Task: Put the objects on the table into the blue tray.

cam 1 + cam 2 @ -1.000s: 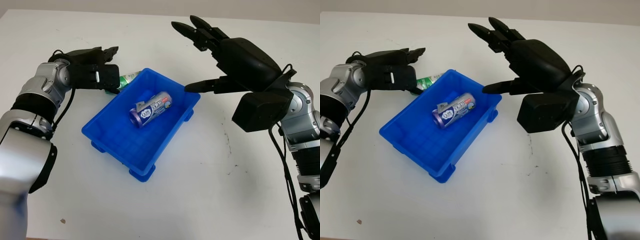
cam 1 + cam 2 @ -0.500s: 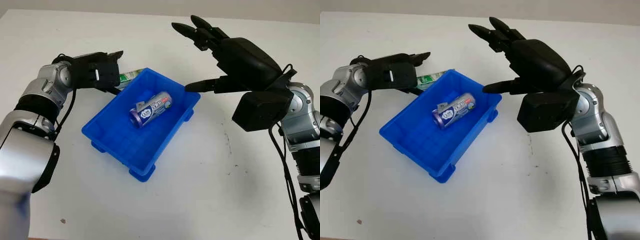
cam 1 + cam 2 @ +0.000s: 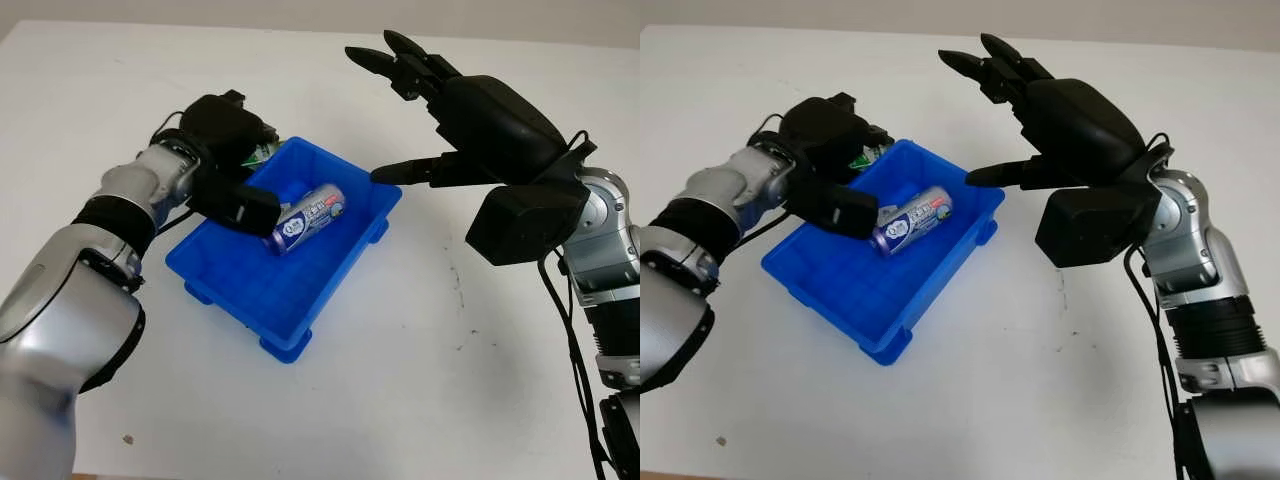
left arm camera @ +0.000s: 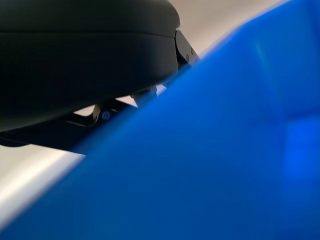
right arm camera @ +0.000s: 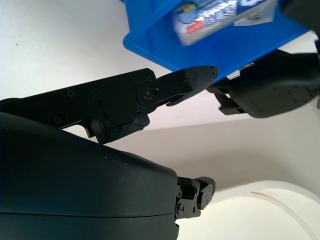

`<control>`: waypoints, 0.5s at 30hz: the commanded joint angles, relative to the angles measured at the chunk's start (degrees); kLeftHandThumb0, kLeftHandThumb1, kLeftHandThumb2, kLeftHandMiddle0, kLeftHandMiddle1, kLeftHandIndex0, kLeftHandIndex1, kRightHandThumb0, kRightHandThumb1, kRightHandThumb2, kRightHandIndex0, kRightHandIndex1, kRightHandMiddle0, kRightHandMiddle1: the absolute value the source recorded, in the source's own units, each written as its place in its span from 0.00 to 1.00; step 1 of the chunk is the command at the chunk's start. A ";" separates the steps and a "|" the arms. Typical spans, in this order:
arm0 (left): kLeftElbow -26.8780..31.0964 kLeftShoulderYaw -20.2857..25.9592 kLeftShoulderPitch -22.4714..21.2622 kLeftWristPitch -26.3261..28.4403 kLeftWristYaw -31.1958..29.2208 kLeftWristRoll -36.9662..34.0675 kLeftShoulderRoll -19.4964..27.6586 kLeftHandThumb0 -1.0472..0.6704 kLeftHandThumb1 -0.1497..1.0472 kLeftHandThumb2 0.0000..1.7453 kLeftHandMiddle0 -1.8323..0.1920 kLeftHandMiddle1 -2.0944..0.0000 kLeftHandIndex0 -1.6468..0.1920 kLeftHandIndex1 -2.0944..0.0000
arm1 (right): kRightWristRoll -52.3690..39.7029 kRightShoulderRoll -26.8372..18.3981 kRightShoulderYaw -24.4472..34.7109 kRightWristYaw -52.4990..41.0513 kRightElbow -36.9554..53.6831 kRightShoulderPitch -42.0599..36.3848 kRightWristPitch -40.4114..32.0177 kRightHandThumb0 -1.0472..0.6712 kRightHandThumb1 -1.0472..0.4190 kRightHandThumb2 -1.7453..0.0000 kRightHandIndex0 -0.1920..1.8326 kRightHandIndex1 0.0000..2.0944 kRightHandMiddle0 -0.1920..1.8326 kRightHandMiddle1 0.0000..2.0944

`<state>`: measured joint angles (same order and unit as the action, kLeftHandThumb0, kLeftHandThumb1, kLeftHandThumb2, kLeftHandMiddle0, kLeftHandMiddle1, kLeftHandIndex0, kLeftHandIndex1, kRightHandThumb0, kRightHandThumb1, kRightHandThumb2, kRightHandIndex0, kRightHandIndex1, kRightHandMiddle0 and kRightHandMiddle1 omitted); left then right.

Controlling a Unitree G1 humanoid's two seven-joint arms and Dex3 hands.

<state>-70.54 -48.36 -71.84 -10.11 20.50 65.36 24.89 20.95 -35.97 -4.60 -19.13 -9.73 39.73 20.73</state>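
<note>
Green packet [image 3: 262, 151] lies on the tabletop [image 3: 420, 380] just outside the blue tray's [image 3: 250, 290] far-left rim, directly under the left hand [image 3: 228, 150], whose grip cannot be told; the open right hand [image 3: 470, 110] hovers farther off.

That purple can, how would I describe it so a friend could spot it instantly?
Find the blue tray in the middle of the white table. Lying on its side inside it, toward the far end, is the purple can. The left hand beside it is black; the can alone is purple with white lettering.
</note>
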 commanded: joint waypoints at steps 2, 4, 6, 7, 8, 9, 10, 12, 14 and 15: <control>-3.67 -3.95 1.58 1.14 3.50 3.21 -0.77 0.51 0.95 0.03 0.68 0.08 0.80 0.24 | -0.81 -1.25 1.45 -0.16 2.18 -1.54 0.15 0.31 0.02 0.97 0.09 0.04 0.04 0.20; -4.56 -6.16 1.37 2.10 5.47 5.33 -0.84 0.52 0.93 0.03 0.55 0.02 0.81 0.15 | -0.69 -1.18 1.61 -0.05 2.26 -1.69 0.44 0.32 0.02 0.97 0.10 0.04 0.04 0.21; -5.22 -8.07 1.20 4.11 6.69 7.23 -0.94 0.47 0.94 0.03 0.48 0.00 0.82 0.13 | -0.75 -1.12 1.72 -0.05 2.20 -1.72 0.58 0.32 0.03 0.97 0.10 0.04 0.02 0.25; -5.45 -8.40 1.17 4.60 7.09 7.46 -0.99 0.44 0.94 0.03 0.46 0.00 0.82 0.12 | -0.68 -1.12 1.72 0.00 2.17 -1.71 0.55 0.32 0.03 0.97 0.11 0.04 0.01 0.26; -5.67 -8.59 1.06 4.84 6.80 7.52 -1.08 0.43 0.95 0.03 0.45 0.00 0.82 0.11 | -0.74 -1.08 1.71 -0.06 2.24 -1.68 0.41 0.32 0.03 0.97 0.11 0.04 0.01 0.27; -5.83 -8.66 0.92 4.94 6.23 7.41 -1.17 0.43 0.95 0.03 0.44 0.00 0.83 0.11 | -0.81 -1.04 1.68 -0.09 2.12 -1.60 0.41 0.32 0.03 0.97 0.11 0.04 0.01 0.29; -5.93 -8.63 0.78 4.89 5.83 7.20 -1.20 0.43 0.95 0.03 0.46 0.00 0.83 0.14 | -0.85 -1.01 1.63 -0.24 2.15 -1.51 0.15 0.32 0.03 0.97 0.11 0.04 0.00 0.29; -5.95 -8.21 0.40 3.90 4.82 6.44 -1.01 0.46 0.95 0.03 0.51 0.00 0.83 0.19 | -0.88 -0.89 1.49 -0.36 1.92 -1.28 0.08 0.32 0.03 0.97 0.11 0.04 0.00 0.29; -5.91 -7.57 0.11 3.37 4.04 5.54 -0.85 0.47 0.95 0.03 0.56 0.00 0.82 0.23 | -1.11 -0.74 1.37 -0.50 1.42 -1.02 0.39 0.31 0.03 0.97 0.11 0.04 0.00 0.29; -5.90 -7.45 -0.03 3.31 3.86 5.33 -0.75 0.47 0.95 0.03 0.57 0.00 0.82 0.22 | -1.24 -0.67 1.28 -0.58 1.12 -0.87 0.63 0.31 0.03 0.97 0.11 0.04 0.00 0.30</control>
<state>-75.18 -55.31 -73.22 -6.28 24.98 70.76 23.97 20.30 -36.45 -3.47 -19.58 -8.82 38.48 20.85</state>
